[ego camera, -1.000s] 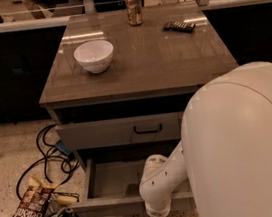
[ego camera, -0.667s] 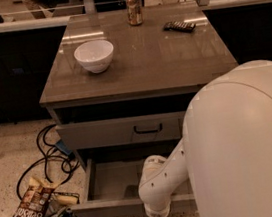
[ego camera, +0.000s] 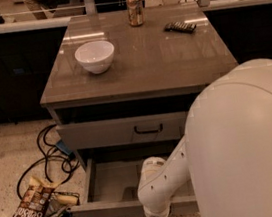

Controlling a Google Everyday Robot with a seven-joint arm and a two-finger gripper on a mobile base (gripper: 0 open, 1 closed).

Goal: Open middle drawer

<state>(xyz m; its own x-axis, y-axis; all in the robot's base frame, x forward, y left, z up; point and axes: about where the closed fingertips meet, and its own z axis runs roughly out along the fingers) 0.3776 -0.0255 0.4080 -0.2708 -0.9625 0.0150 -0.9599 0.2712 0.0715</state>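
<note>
The middle drawer (ego camera: 107,209) stands pulled out below the top drawer front (ego camera: 104,133), and its plain grey tray (ego camera: 112,180) shows inside. Its handle is hidden behind my white arm link (ego camera: 156,188), which reaches down to the centre of the drawer's front edge. My gripper's end shows at the bottom of that link, pointing down just in front of the drawer's front edge.
My white body (ego camera: 247,145) blocks the right of the view. On the cabinet top (ego camera: 160,61) sit a white bowl (ego camera: 95,56), a can (ego camera: 134,2) and a black remote (ego camera: 180,27). Cables (ego camera: 49,155) and snack bags (ego camera: 32,213) lie on the floor at left.
</note>
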